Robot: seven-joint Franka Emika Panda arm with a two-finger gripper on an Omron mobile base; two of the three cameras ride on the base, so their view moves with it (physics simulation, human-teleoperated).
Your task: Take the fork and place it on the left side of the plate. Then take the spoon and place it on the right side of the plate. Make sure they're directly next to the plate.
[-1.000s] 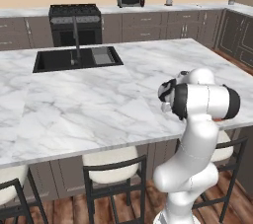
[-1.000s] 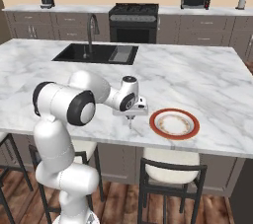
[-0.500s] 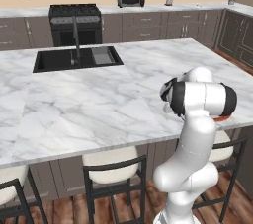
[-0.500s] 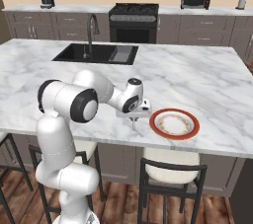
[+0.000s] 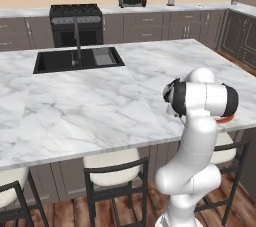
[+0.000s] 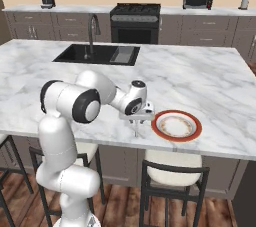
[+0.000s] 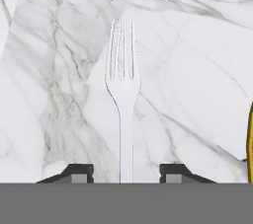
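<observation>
Even, fairly bright light fills the rendered kitchen, with no single source apparent and no strong glare on the marble counter. Shadows are soft: a faint one lies beside the fork in the hand view, and darkness gathers under the counter's edge. All three pictures are slightly soft and pixelated, with no obvious bending at the edges.

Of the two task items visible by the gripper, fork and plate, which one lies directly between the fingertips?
The fork, its slim handle running down between the two dark fingertips of the gripper, prongs pointing away. The plate sits off to one side, showing as a yellow-gold rim edge.
</observation>
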